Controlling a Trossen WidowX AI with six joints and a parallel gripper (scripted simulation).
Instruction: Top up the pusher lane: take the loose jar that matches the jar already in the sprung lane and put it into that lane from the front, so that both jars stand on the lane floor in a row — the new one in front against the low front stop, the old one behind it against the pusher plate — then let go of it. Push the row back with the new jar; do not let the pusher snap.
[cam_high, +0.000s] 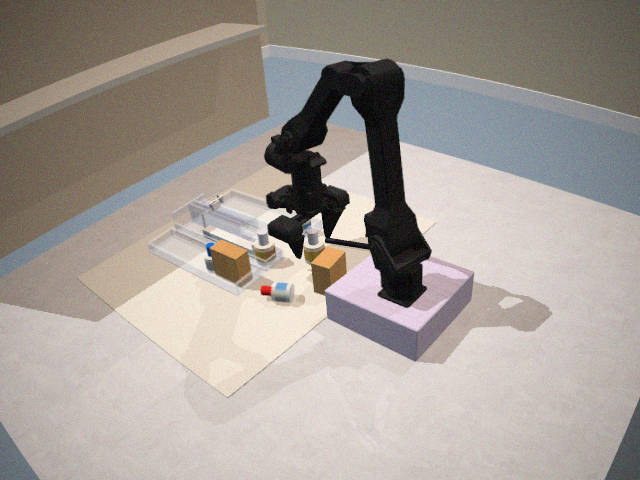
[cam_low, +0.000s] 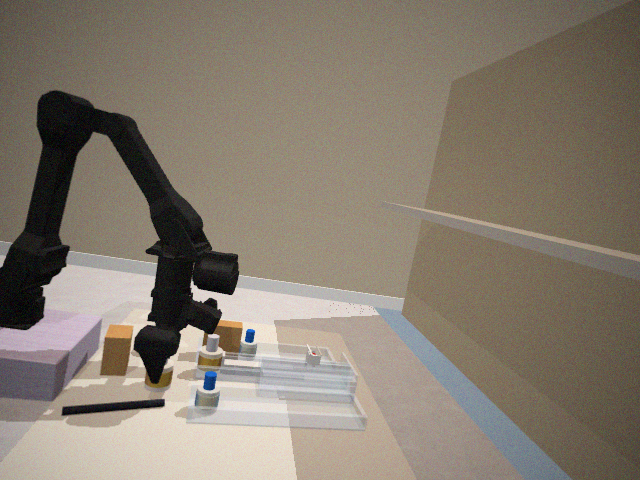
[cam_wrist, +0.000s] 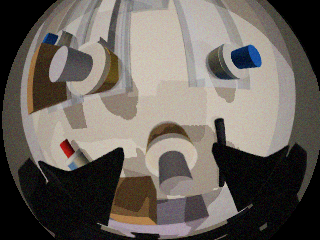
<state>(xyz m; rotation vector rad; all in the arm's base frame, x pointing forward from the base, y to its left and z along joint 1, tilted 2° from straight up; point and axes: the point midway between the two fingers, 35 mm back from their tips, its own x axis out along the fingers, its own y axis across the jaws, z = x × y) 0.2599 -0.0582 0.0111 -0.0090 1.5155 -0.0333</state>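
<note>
Gripper (cam_wrist: 167, 160) is wide open, holding nothing, with a finger on either side of the loose grey-capped, gold-banded jar (cam_wrist: 172, 160), which stands directly below the palm. Its match (cam_wrist: 83, 68) stands ahead and to the left at the front of the sprung lane (cam_low: 289, 367).

Risks:
- Jar looks slightly off-centre between the fingers, so one may touch first and tip or slide it.
- A grip on the narrow cap only could let the jar pivot.

Nearby:
- Brown box (cam_high: 328, 268) just behind the jar, close to the fingers.
- Black bar (cam_wrist: 219, 131) beside the right finger.
- Fallen red-capped jar (cam_high: 279, 291) back-left, out of the way.
- Blue-capped jar (cam_wrist: 235, 60) ahead-right in the neighbouring lane, a wrong-lane hazard on insertion.
</note>
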